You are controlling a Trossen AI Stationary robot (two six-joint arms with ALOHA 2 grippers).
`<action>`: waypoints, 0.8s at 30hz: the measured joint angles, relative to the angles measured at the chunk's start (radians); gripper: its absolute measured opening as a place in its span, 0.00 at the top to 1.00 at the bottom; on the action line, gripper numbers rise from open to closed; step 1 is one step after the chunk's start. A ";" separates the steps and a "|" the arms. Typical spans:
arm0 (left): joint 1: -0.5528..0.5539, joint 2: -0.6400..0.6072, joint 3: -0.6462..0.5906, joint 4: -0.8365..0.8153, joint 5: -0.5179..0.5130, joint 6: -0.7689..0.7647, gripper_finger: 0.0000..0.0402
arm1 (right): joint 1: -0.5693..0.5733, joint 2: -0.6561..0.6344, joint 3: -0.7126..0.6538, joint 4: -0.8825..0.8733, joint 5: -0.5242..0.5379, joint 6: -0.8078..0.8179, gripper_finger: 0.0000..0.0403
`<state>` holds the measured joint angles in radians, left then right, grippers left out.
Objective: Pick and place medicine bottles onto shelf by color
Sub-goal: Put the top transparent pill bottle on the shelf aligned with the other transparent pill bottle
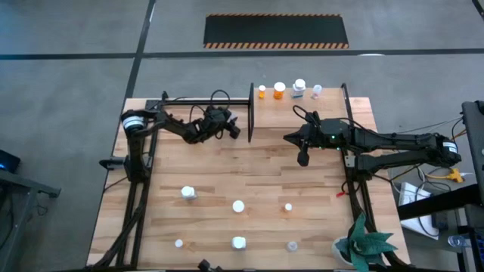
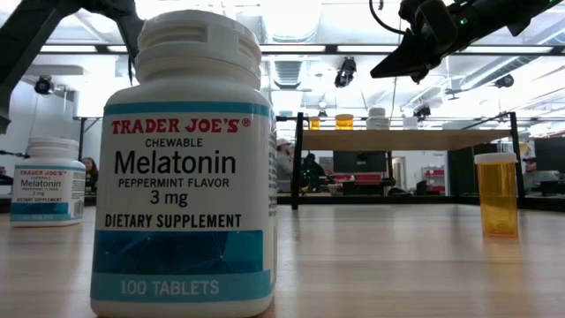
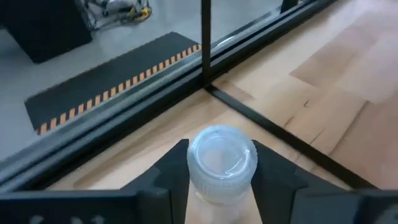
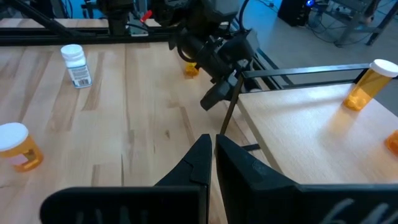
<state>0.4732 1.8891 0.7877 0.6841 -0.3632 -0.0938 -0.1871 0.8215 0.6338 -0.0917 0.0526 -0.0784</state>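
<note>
currently the left gripper (image 3: 219, 186) is holding a clear bottle (image 3: 221, 163) between its jaws, just left of the shelf (image 1: 299, 113), above the surface (image 1: 227, 170). the right gripper (image 4: 214, 163) is hanging over the shelf's near edge with jaws closed on nothing. judgement: clear the corner post (image 3: 204, 43) before lowering. the bottle's long axis is running across the fingers, cap facing up toward the wrist camera.

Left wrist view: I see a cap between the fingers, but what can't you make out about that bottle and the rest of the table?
- Held bottle: only its cap shows in the left wrist view; the left gripper's fingers and the picture's edge hide its body.
- Shelf bottles: too small in the low view to read.
- Table behind the Melatonin bottle: blocked in the low view.
</note>
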 joint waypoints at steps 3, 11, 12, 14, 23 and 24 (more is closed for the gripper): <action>0.000 -0.049 -0.006 -0.039 0.004 0.027 0.71 | 0.000 0.000 0.000 -0.001 0.000 0.006 0.97; -0.043 -0.257 -0.009 -0.288 0.127 0.054 0.70 | 0.000 0.000 0.000 -0.008 -0.001 -0.002 0.97; -0.060 -0.282 -0.009 -0.318 0.155 0.063 0.70 | 0.000 0.000 0.000 -0.008 -0.002 -0.003 0.97; -0.105 -0.330 -0.009 -0.368 0.198 0.082 0.70 | 0.000 0.000 0.000 -0.011 -0.003 -0.012 0.97; -0.336 -0.405 -0.011 -0.424 0.314 0.120 0.69 | 0.009 0.000 -0.002 -0.034 -0.011 -0.028 0.97; -0.354 -0.387 -0.011 -0.383 0.317 0.113 0.69 | 0.014 0.000 -0.002 -0.034 -0.012 -0.033 0.97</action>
<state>0.1188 1.5021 0.7765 0.3011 -0.0461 0.0195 -0.1733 0.8219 0.6319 -0.1257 0.0410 -0.1112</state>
